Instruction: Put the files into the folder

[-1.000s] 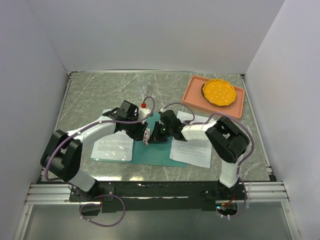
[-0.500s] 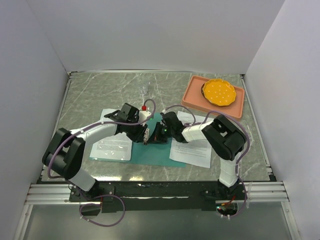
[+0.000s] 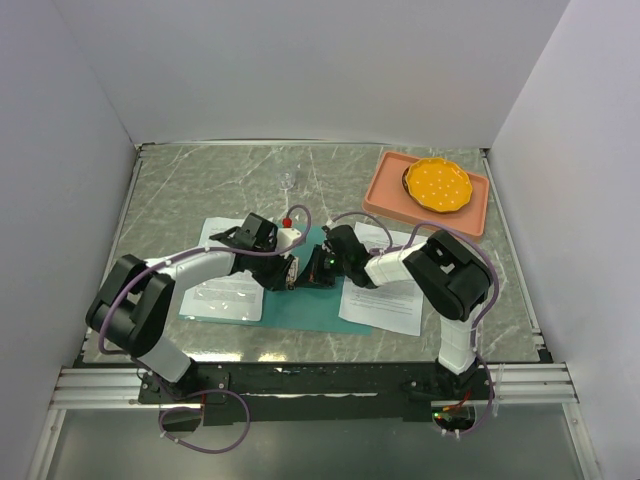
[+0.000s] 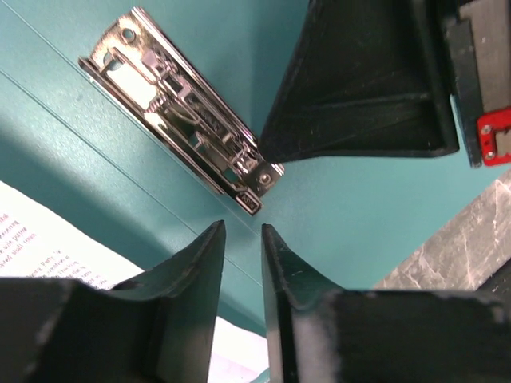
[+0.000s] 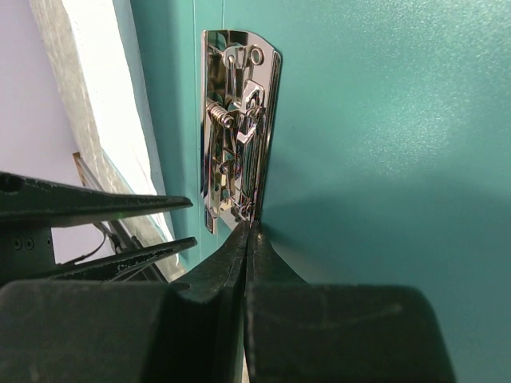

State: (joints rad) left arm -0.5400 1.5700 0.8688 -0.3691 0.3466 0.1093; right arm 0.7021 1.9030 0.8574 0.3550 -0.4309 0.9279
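the teal folder point(image 3: 305, 308) lies open and flat on the marble table point(image 3: 200, 190), nearest the arm bases. one file sheet point(image 3: 225, 295) rests on its left part; the other sheet point(image 3: 385, 300) lies over its right edge, partly on the table. both grippers meet at the metal clip point(image 4: 180, 120) on the spine. the left gripper point(image 4: 243, 227) sits just beside the clip end, jaws parted by a narrow gap, holding nothing. the right gripper point(image 5: 248, 227) has its jaws pressed together, tip touching the clip end. far right: a salmon tray point(image 3: 385, 195) carrying an orange plate point(image 3: 437, 184).
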